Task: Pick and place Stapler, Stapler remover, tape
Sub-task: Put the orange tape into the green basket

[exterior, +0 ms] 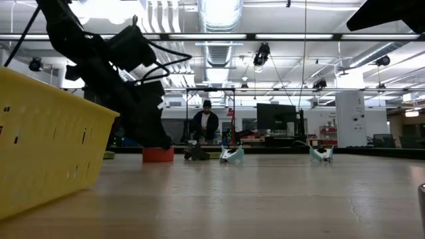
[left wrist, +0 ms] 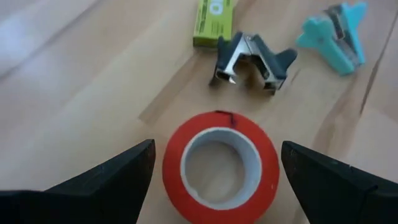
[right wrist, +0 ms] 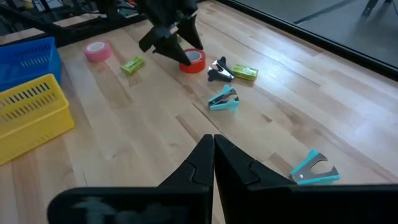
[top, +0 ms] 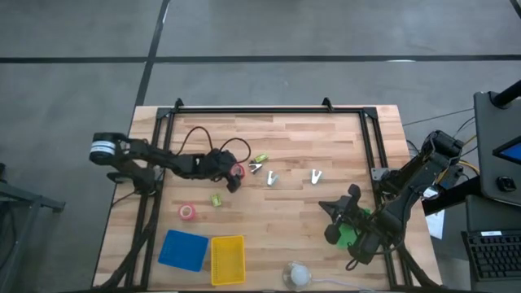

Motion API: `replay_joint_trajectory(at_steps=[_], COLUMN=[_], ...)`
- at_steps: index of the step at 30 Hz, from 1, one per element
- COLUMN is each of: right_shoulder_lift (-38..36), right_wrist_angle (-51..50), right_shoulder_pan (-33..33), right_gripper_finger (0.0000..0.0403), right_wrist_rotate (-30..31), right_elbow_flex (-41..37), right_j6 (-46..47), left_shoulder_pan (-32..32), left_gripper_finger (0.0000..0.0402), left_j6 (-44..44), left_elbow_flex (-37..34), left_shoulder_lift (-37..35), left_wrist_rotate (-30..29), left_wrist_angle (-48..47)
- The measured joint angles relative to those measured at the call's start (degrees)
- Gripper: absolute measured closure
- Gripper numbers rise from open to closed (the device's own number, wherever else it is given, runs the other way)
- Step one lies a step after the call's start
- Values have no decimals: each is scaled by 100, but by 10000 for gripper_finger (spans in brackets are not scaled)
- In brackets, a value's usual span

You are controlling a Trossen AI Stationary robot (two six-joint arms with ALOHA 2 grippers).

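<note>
A red tape roll (left wrist: 217, 121) lies flat on the wooden table (top: 326, 138), its open centre facing up. My left gripper (left wrist: 217, 148) is open and low over it (top: 237, 172), one finger on each side and a gap between each finger and the ring. A pink tape roll (top: 187, 212) lies nearer the left front. A black staple remover (left wrist: 252, 56) and a teal one (left wrist: 336, 31) lie just beyond the red roll. A second teal remover (top: 315, 176) sits further right. My right gripper (right wrist: 213, 142) is shut and hovers over the table's right front (top: 330, 207).
A yellow basket (top: 227, 259) and a blue basket (top: 182, 249) stand at the near edge. Two green staple boxes (top: 260, 159) (top: 216, 198) lie near the tape. A white object (top: 298, 275) and a green one (top: 348, 236) sit at the right front. A black frame (top: 269, 110) borders the table.
</note>
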Motion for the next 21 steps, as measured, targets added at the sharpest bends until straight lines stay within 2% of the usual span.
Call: replay_joint_trajectory(at_steps=[6, 11, 21], right_shoulder_lift=[0, 0, 0], right_wrist_angle=[1, 2, 122], right_shoulder_pan=[0, 0, -4], right_gripper_finger=[394, 394, 394], right_wrist_rotate=[2, 4, 15], right_elbow_flex=[-11, -29, -149], right_j6=[0, 0, 5], left_shoulder_pan=[-11, -11, -19], left_gripper_finger=[51, 55, 123], left_j6=[257, 138, -188], left_elbow_flex=[9, 76, 72], left_shoulder_lift=[415, 525, 409], left_wrist_rotate=[-9, -46, 33], left_wrist_angle=[331, 360, 203])
